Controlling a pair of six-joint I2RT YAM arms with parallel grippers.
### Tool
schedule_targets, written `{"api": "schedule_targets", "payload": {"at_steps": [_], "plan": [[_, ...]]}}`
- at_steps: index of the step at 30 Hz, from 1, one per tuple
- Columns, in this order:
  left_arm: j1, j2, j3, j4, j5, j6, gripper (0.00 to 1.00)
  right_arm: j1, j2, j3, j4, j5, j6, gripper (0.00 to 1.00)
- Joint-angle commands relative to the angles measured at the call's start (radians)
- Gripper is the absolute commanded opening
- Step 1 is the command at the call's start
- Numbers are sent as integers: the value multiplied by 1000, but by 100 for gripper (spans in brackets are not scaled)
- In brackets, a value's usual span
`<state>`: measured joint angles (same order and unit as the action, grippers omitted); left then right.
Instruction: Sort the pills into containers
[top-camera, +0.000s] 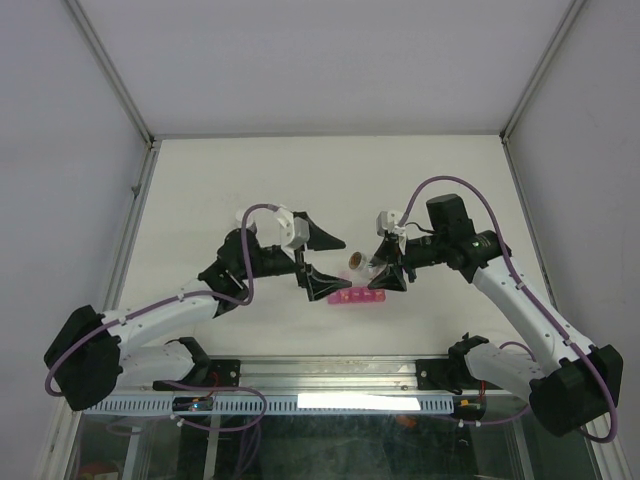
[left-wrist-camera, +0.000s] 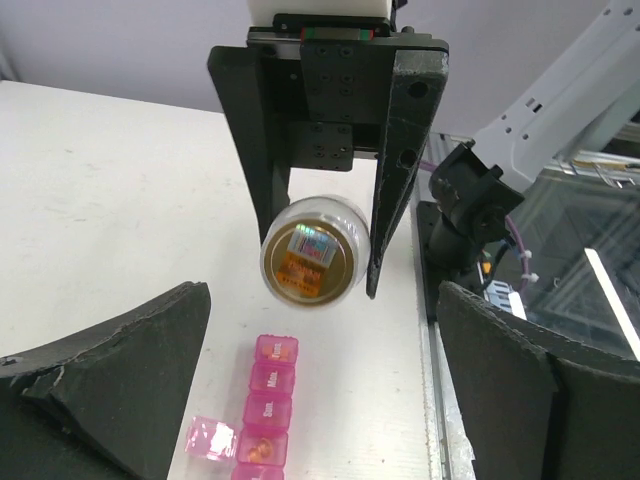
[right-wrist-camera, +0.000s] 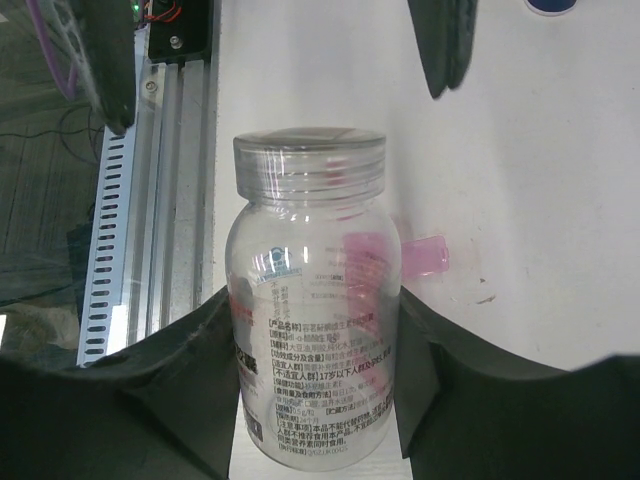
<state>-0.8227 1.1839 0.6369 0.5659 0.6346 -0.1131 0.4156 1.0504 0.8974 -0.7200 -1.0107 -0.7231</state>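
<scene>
White worktop (top-camera: 250, 180), pink pill organiser (left-wrist-camera: 268, 400) at centre, orange pills (left-wrist-camera: 264, 450) in some compartments. Right gripper (top-camera: 385, 270) clamps clear pill bottle (left-wrist-camera: 312, 255) tilted over it; left gripper (top-camera: 325, 260) released, empty. Sorting looks partway done.

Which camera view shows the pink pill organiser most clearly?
Left wrist view: the pink pill organiser is near, its compartments distinct, though cut by the frame edge. The top view shows it small; in the right wrist view the clear bottle mostly hides it.
</scene>
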Motion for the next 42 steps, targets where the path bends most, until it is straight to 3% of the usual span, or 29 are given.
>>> {"api": "schedule_targets", "payload": {"at_steps": [1,7,10,14,16,19,22,25,35,42], "plan": [[6,-128,-99,153,-127,-98,99,-3,-11,30,45,-17,11,0],[9,-263,-236,225,-332,-381,99,-4,-8,29,47,-16,11,0],[14,-283,-261,282,-348,-497,98,-4,-6,29,46,-15,12,0],[6,-240,-183,162,-345,-611,84,-4,-4,29,45,-15,11,0],[-29,-221,-119,21,-411,-592,78,-3,-6,29,46,-13,12,0],[-156,-199,-15,-192,-640,-496,77,-4,-7,29,48,-11,13,0],[-207,-166,57,-292,-709,-457,69,-4,-5,27,49,-10,13,0],[-222,-133,101,-336,-727,-443,64,-4,-4,28,49,-10,15,0],[-248,-64,171,-339,-672,-436,60,-5,-6,28,50,-7,16,0],[-262,-35,198,-341,-635,-430,46,-5,-7,28,50,-6,17,0]]}}
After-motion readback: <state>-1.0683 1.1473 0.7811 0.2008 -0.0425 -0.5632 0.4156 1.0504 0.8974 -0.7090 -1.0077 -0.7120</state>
